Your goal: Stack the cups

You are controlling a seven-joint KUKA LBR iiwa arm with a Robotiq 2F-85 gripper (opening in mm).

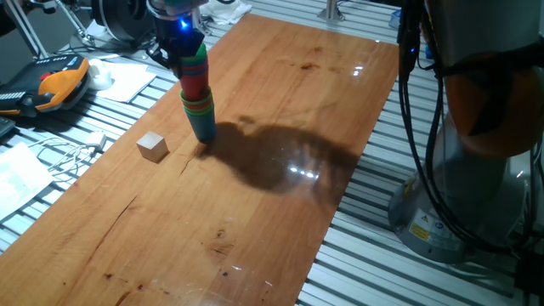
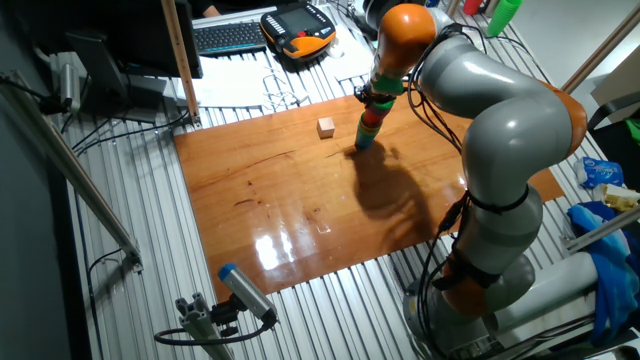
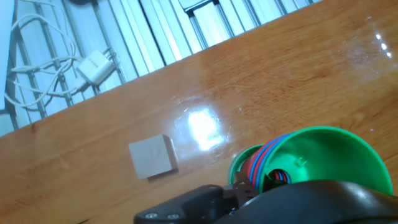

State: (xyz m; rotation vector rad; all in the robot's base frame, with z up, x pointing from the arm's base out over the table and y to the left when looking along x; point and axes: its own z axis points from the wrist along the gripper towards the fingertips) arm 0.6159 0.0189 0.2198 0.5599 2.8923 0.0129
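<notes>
Jaws sit at the top of the stack of cups [image 1: 198,93], gripping it. From one fixed view, the gripper [image 1: 182,42] with its blue light is down on the topmost green cup; below it come red, green and red rims, and a blue cup stands on the wooden table [image 1: 280,102]. A small wooden cube [image 1: 152,146] lies near the stack, not touching it.

From the other fixed view, the arm [image 2: 480,130] bends over the table and the stack [image 2: 369,125] stands upright under its orange wrist, the cube [image 2: 326,127] beside it.

From the hand view, a green cup rim [image 3: 311,155] fills the lower right, with red and blue rims outside it, to its left. The cube [image 3: 153,156] lies on the table to the left, apart from the cups. A white plug and cable [image 3: 93,65] lie beyond the table edge.
</notes>
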